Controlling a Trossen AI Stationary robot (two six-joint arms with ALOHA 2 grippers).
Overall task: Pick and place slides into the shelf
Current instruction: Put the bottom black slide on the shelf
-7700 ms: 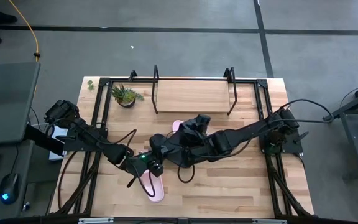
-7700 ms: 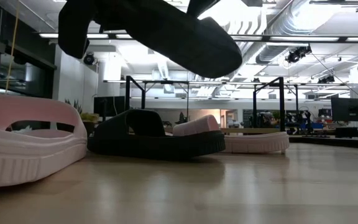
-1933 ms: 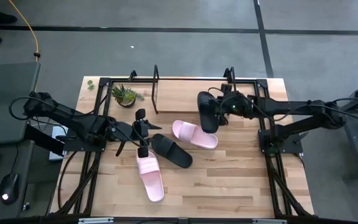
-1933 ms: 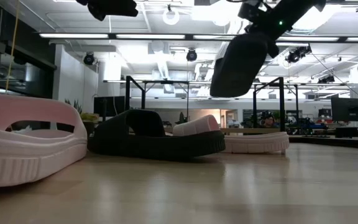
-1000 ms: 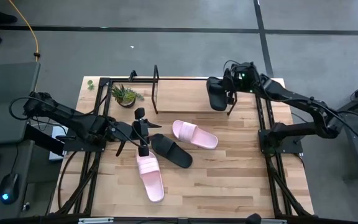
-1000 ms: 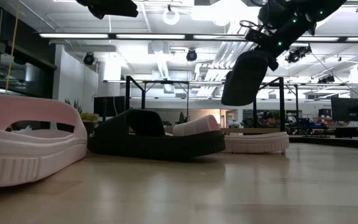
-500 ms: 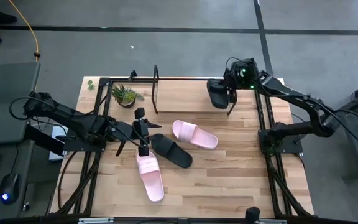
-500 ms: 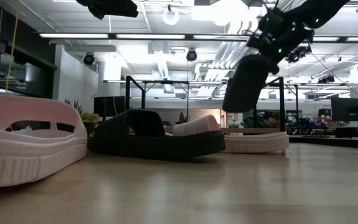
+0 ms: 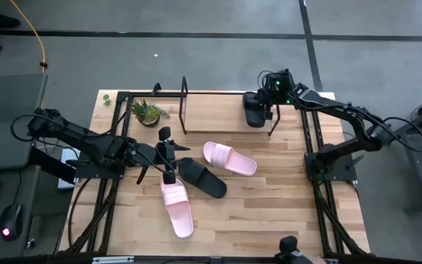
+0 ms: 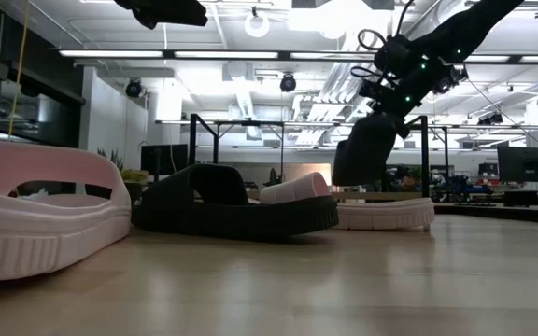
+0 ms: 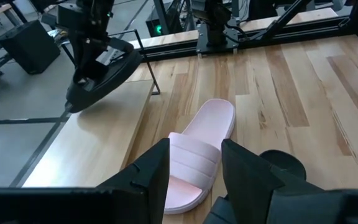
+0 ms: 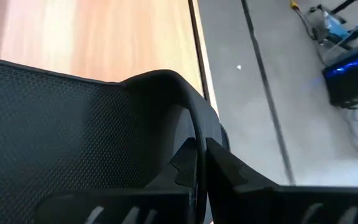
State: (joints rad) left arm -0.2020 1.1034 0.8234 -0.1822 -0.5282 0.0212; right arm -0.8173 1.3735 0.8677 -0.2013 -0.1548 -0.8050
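Wooden counter (image 9: 269, 213) is carrying everything in the high view. At the left of the frame the left claw (image 9: 168, 155) is hovering with its fingers apart and holding nothing, just above the toe end of one pink slide (image 9: 176, 207); it is probably waiting there so it can take this one next. A small potted plant (image 9: 147, 112) is standing in the upper left, beside the shelf (image 9: 218, 110).

Near the centre a black slide (image 9: 202, 177) is lying flat, touching the first pink one, and a second pink slide (image 9: 228, 158) is lying just to its right. All three are resting on the counter in front of the shelf, not yet placed.

At the upper right the right claw (image 9: 268, 100) is clenched on the other black slide (image 9: 254, 109), pinching the strap's edge so the sole is hanging down. It is holding this slide over the right end of the shelf board, probably so that it can lower it there and leave room for the others.
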